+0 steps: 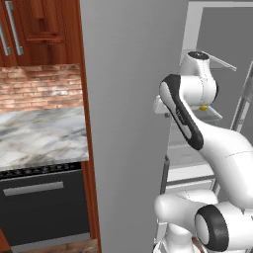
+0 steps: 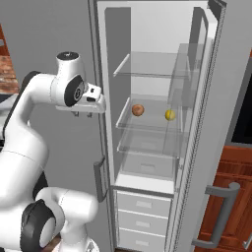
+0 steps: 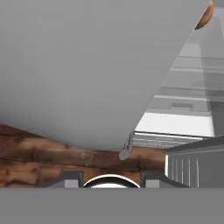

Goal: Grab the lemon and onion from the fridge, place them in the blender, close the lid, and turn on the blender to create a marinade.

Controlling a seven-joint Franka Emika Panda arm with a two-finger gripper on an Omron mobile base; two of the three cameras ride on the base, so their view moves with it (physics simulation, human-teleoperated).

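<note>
The fridge [image 2: 147,29] stands open with its white inside showing. On its middle glass shelf sit the brown-orange onion [image 2: 138,110] and, to its right, the small yellow lemon [image 2: 170,114]. My gripper [image 2: 81,113] hangs pointing down, left of the opening at about shelf height, in front of the fridge's grey left panel [image 2: 49,39]. It is well apart from both fruits. In the hand view the fingertips [image 3: 65,178] stand wide apart with nothing between them, and the onion [image 3: 204,15] shows at the top right corner. A sliver of the lemon [image 1: 203,106] peeks out behind my arm. The blender and lid are out of view.
The fridge's right door [image 2: 224,123] swings open, its handle [image 2: 221,206] low. White drawers [image 2: 142,206] fill the fridge's bottom. A vertical handle [image 2: 100,177] edges the grey left panel. To the left are a marble counter [image 1: 39,133], a dark oven [image 1: 39,202] and wooden cabinets [image 1: 39,24].
</note>
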